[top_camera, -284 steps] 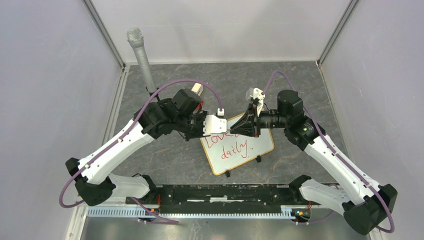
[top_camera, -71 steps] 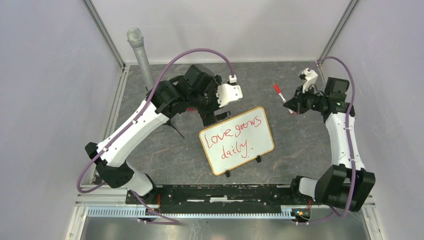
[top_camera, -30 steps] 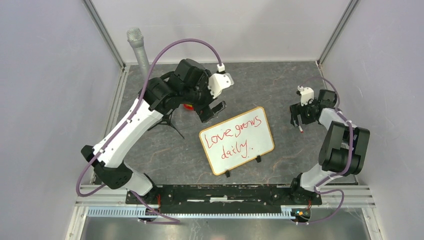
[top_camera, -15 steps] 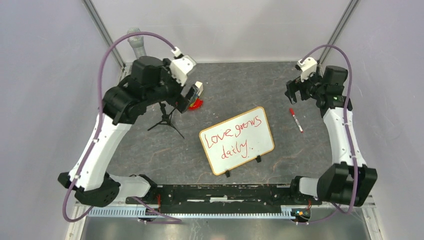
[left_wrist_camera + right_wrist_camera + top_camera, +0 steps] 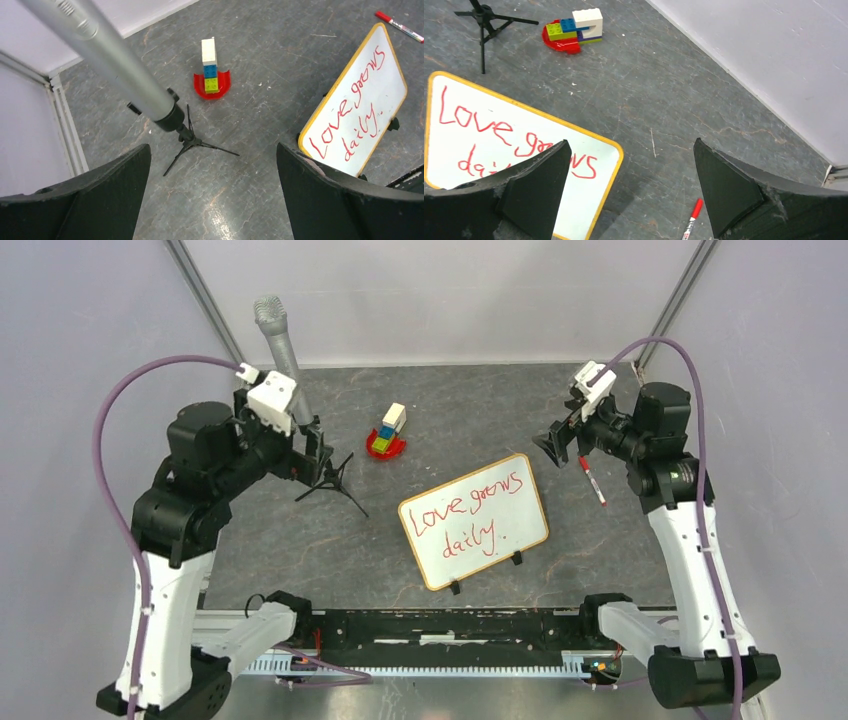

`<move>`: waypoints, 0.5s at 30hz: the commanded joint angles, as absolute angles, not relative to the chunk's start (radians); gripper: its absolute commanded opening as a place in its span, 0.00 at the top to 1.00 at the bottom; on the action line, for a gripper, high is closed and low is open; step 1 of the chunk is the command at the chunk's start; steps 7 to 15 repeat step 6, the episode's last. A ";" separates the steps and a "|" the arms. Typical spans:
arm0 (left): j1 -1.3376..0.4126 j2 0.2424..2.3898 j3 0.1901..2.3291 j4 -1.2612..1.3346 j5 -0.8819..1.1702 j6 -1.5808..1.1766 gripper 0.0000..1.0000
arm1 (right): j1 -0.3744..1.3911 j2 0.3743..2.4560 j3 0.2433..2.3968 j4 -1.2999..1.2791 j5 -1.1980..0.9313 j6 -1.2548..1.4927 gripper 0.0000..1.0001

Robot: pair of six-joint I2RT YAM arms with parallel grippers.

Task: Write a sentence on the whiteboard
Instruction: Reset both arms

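At far left, the left gripper [image 5: 212,150] holds its fingers wide and empty beside a microphone stand [image 5: 290,370]. At far right, the right gripper [image 5: 631,142] gapes empty near a red marker [image 5: 592,480]. Between them, mid-table, the whiteboard [image 5: 522,527] shows the sentence [image 5: 468,512].

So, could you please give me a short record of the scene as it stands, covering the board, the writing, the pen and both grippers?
whiteboard: on the table, resting on two black feet
sentence: red, "Love grows daily.", two lines
marker: lying right of the whiteboard, apart from it
left gripper: open, empty, beside the microphone
right gripper: open, empty, near the marker, not touching
also present: block stack on a red base
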State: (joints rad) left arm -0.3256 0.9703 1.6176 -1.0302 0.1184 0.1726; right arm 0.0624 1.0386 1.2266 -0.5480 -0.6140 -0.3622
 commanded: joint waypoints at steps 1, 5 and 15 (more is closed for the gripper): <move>-0.266 0.907 1.558 -0.971 0.157 0.087 0.00 | 0.077 0.995 1.233 -0.580 -0.626 -0.325 0.02; -0.224 0.868 1.526 -0.959 0.139 0.062 0.00 | 0.085 0.974 1.218 -0.581 -0.621 -0.324 0.02; -0.218 0.860 1.517 -0.955 0.137 0.061 0.00 | 0.086 0.972 1.217 -0.581 -0.619 -0.324 0.02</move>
